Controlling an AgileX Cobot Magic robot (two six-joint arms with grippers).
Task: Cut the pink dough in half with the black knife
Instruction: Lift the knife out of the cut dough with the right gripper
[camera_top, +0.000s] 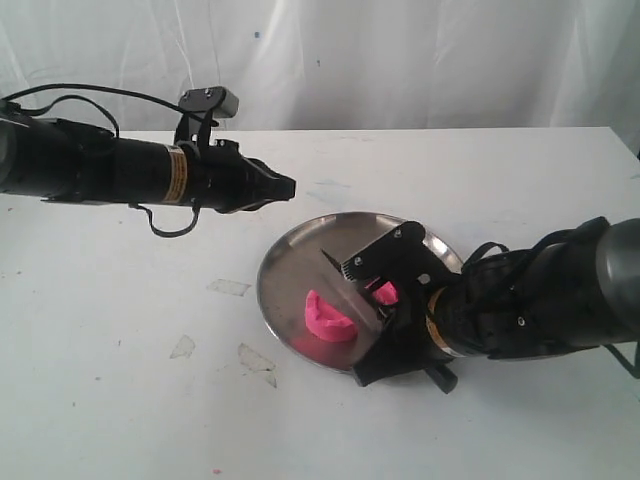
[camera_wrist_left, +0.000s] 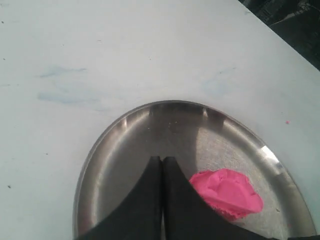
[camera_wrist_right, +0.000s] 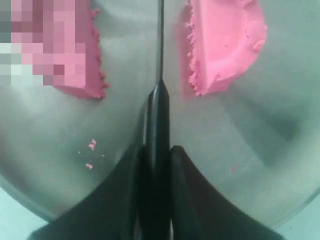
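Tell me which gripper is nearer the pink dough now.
Right. The right gripper holds the black knife between the two pink dough halves; the left gripper hangs shut by the plate's far rim, apart from them.

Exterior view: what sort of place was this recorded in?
Probably a robot test bench, not a kitchen: a white table, a white cloth backdrop behind it, and a steel plate holding pink dough.
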